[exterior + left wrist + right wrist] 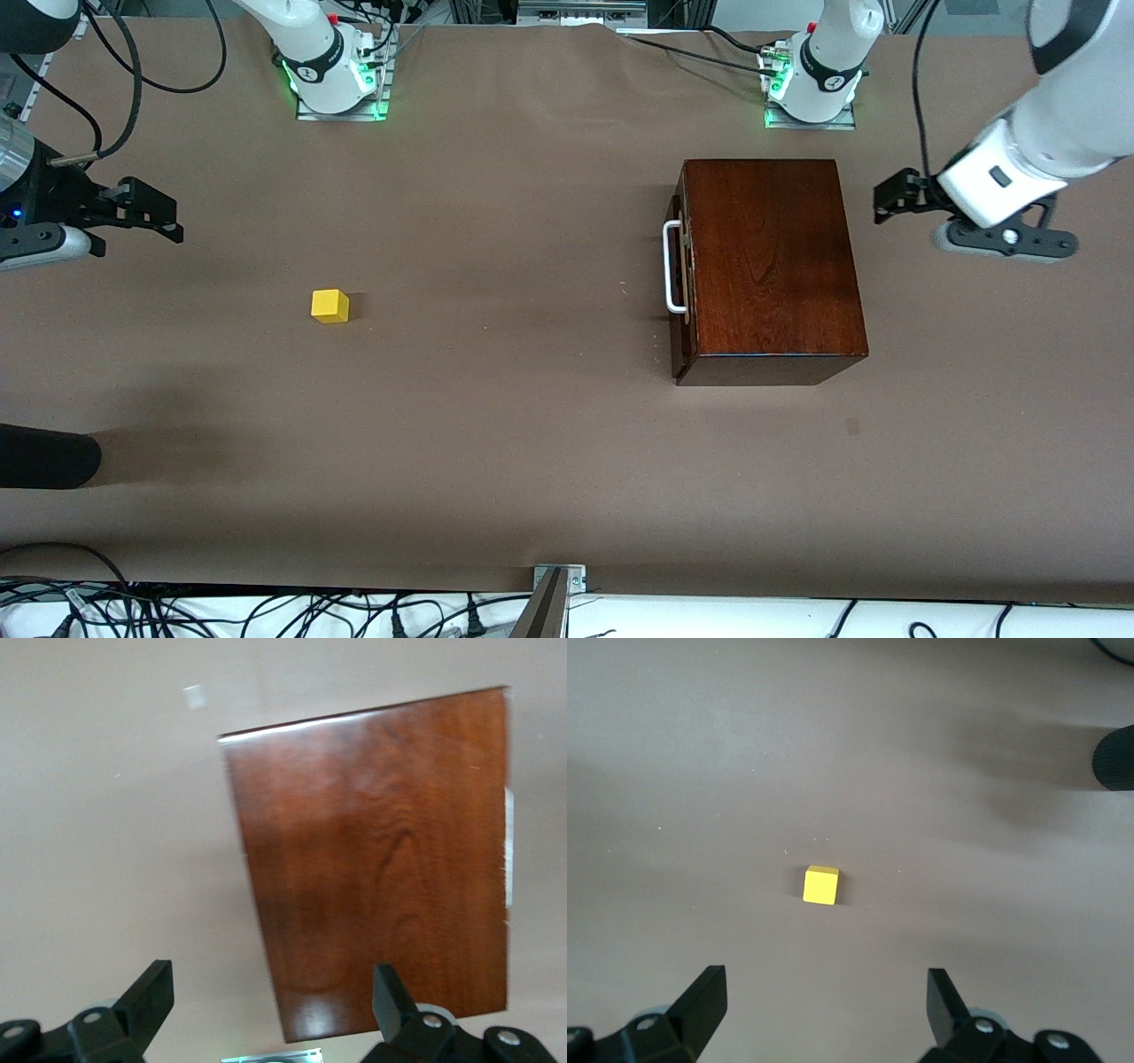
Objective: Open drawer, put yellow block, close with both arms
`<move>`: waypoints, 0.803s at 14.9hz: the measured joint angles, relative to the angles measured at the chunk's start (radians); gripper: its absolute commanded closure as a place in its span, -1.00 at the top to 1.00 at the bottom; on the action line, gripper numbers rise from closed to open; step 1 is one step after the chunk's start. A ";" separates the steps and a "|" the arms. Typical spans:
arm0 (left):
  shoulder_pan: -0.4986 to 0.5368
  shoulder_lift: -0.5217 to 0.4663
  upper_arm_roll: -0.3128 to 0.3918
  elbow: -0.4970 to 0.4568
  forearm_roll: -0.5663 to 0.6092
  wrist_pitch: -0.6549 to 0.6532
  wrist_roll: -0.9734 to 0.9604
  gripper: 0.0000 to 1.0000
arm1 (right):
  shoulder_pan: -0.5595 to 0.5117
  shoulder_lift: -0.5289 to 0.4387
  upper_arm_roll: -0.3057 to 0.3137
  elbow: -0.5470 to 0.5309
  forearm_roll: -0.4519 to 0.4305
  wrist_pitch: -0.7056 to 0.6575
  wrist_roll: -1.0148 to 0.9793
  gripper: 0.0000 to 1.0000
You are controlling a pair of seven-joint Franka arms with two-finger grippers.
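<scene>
Yellow block (pixel 330 306) sits alone on the table (pixel 496 425) toward my right arm's end, at about nine o'clock from the wooden box (pixel 769 266) and well apart from it. My right claw (pixel 146 211) hangs over bare table with fingers spread wide, empty, likely so it can drop around the block. The drawer (pixel 680 292) is shut, its white handle (pixel 672 267) facing the block. My left claw (pixel 890 197) hovers at the box's three o'clock, also wide and empty.
</scene>
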 measured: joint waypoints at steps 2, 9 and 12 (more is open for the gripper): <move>-0.068 0.030 -0.025 0.032 0.000 0.002 -0.054 1.00 | 0.000 0.000 0.000 0.000 0.000 0.000 0.000 1.00; -0.297 0.282 -0.034 0.214 0.000 0.072 -0.354 1.00 | 0.000 0.000 0.000 0.000 0.000 0.000 0.000 1.00; -0.363 0.348 -0.035 0.225 0.000 0.148 -0.442 1.00 | 0.000 0.000 0.000 0.000 0.000 0.000 0.000 1.00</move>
